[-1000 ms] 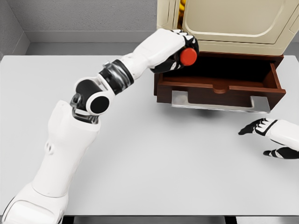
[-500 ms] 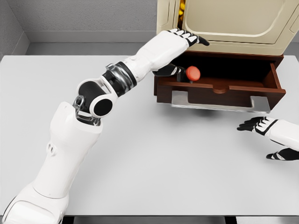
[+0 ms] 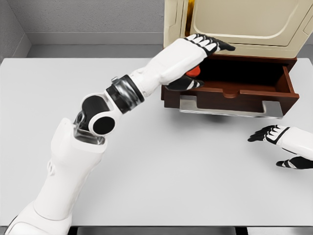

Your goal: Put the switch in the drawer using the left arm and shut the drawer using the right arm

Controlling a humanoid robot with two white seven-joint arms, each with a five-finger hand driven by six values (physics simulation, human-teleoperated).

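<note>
**Switch in the open drawer, hands free**

The worktop carries a cream cabinet at its far right edge, its brown drawer pulled open. The left hand hovers over the drawer's left end, fingers spread, holding nothing. The right hand rests open near the right edge. The switch, partly hidden inside the drawer, looks small, rigid and light; its red cap suits a pinch.

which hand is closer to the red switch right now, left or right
Left. The left hand is spread open over the drawer, right above the red switch. The right hand hangs open over the table, well off.
</note>
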